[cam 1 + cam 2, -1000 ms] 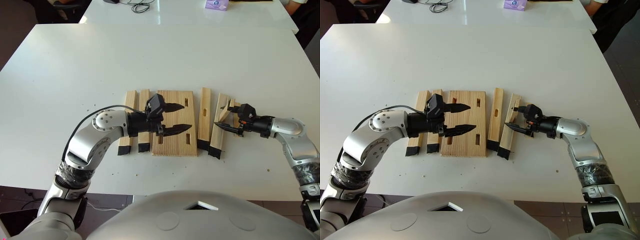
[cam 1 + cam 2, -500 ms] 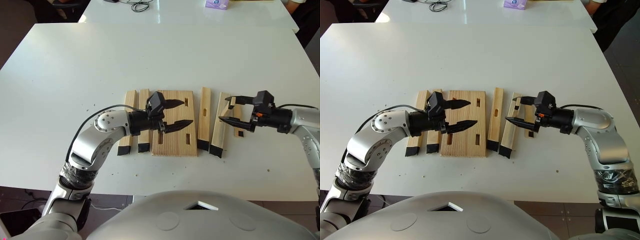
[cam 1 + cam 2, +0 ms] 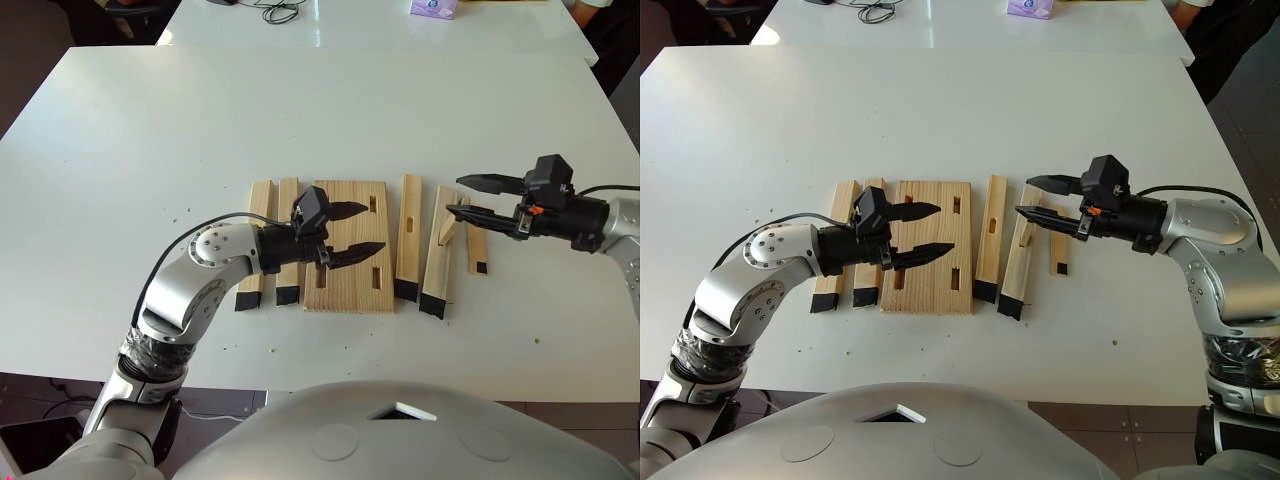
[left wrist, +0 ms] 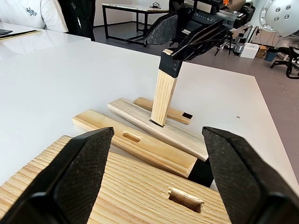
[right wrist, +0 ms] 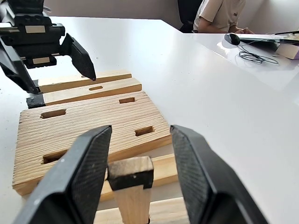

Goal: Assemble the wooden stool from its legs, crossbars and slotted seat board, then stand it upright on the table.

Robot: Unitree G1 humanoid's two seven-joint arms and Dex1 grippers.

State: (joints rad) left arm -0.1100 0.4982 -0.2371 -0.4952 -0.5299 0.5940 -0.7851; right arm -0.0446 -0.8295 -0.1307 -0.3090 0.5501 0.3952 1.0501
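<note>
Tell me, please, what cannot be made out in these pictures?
Raised crossbar: lower end cut off by right wrist view's edge; whether it enters a slot is unclear.
Seat board: left gripper covers two slots, head views.
Two left legs: left arm hides their middles, head views.

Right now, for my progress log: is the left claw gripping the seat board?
No, the left claw hovers open above the seat board, with nothing between its fingers.

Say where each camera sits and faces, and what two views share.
Eyes: head, looking down at the table; left gripper and right gripper show.
Left wrist: left arm, past own fingers, over the board toward the right gripper.
Right wrist: right arm, past own fingers and the bar toward the left gripper.
Both wrists see the board.
</note>
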